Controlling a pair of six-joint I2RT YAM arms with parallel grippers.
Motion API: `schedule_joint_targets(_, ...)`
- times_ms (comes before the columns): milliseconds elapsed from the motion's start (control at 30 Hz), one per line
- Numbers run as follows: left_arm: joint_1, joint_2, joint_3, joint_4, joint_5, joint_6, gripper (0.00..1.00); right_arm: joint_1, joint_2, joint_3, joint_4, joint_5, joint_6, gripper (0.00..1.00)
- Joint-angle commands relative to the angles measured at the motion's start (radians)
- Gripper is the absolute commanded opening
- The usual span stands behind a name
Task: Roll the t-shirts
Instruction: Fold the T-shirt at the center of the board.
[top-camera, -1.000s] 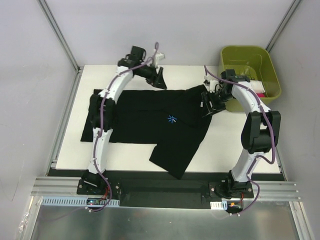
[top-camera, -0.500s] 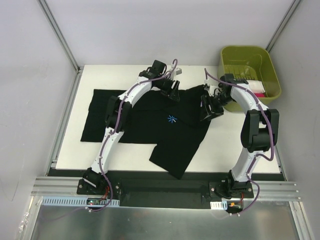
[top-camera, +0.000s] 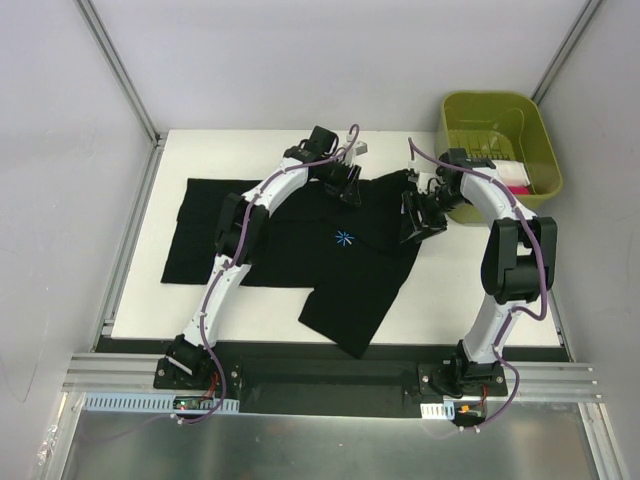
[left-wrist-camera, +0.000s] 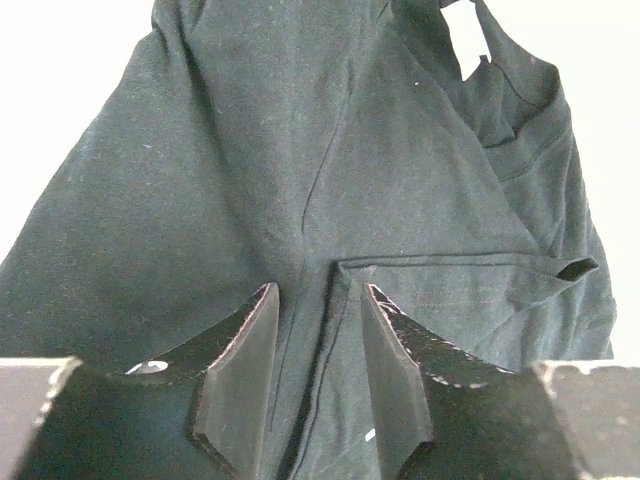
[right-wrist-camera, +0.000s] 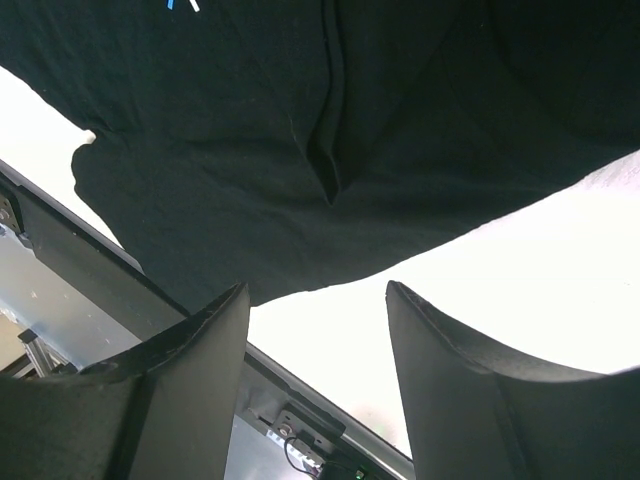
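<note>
**A:** Top external view: what is seen left of the starburst print (top-camera: 344, 238)?

**B:** A black t-shirt (top-camera: 290, 225), soft matte knit, is spread flat on the white table (top-camera: 200, 150). Its body is stretched out left of the print, and a creased flap is folded toward the near edge below it.

**A:** And at the print?

**B:** Just beyond it the left gripper (top-camera: 347, 188) is pressed onto the cloth. Its angular black fingers (left-wrist-camera: 240, 370) are set narrowly apart astride a raised fold, and no pinch is seen.

**A:** To the right?

**B:** The right gripper (top-camera: 416, 222) is held wide above the shirt's right hem, with nothing between its jaws. Farther right a glossy olive bin (top-camera: 485, 96) is stood.

**A:** What has changed?

**B:** A second ago the left gripper was held wider, past the shirt's far edge. The right one is hardly shifted.
</note>
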Motion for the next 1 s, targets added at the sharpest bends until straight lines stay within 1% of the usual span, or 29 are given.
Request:
schedule_joint_targets(0,-0.013,-0.074,0.022,0.021,0.037,-0.014,0.4,-0.007,0.007,0.025,-0.011,-0.017,0.011,0.6)
schedule_joint_targets(33,-0.013,-0.076,0.014,0.021,0.043,-0.014,0.42,-0.004,0.01,0.029,-0.01,-0.017,0.011,0.6)
schedule_joint_targets(67,-0.013,-0.071,0.008,0.023,0.045,-0.016,0.47,-0.004,0.016,0.032,-0.011,-0.017,0.011,0.6)
schedule_joint_targets(200,-0.013,-0.056,-0.02,0.021,0.045,-0.025,0.53,-0.004,0.024,0.046,-0.022,-0.014,0.01,0.62)
schedule_joint_targets(267,-0.013,-0.045,-0.024,0.021,0.05,-0.029,0.52,-0.004,0.022,0.046,-0.02,-0.014,0.01,0.63)
schedule_joint_targets(433,-0.02,-0.039,-0.03,0.021,0.074,-0.031,0.38,-0.004,0.028,0.043,-0.02,-0.016,0.008,0.63)
schedule_joint_targets(500,-0.023,-0.048,-0.03,0.02,0.021,-0.036,0.41,-0.004,0.032,0.04,-0.019,-0.016,0.008,0.63)
schedule_joint_targets(533,-0.025,-0.059,-0.03,0.021,-0.001,-0.042,0.46,-0.004,0.032,0.04,-0.017,-0.016,0.008,0.63)
schedule_joint_targets(600,-0.023,-0.077,-0.035,0.02,-0.051,-0.043,0.47,-0.004,0.033,0.043,-0.017,-0.017,0.008,0.63)
schedule_joint_targets(667,-0.02,-0.111,-0.04,0.014,-0.09,-0.045,0.51,-0.004,0.033,0.048,-0.017,-0.016,0.008,0.63)
schedule_joint_targets(767,-0.013,-0.165,-0.064,0.01,-0.15,-0.045,0.52,-0.004,0.027,0.051,-0.017,-0.013,0.007,0.63)
schedule_joint_targets(867,-0.01,-0.234,-0.116,0.029,-0.141,-0.045,0.52,-0.004,0.019,0.048,-0.019,-0.011,0.005,0.63)
schedule_joint_targets(967,-0.01,-0.277,-0.165,0.04,-0.073,-0.045,0.51,-0.004,0.016,0.041,-0.017,-0.01,0.002,0.63)
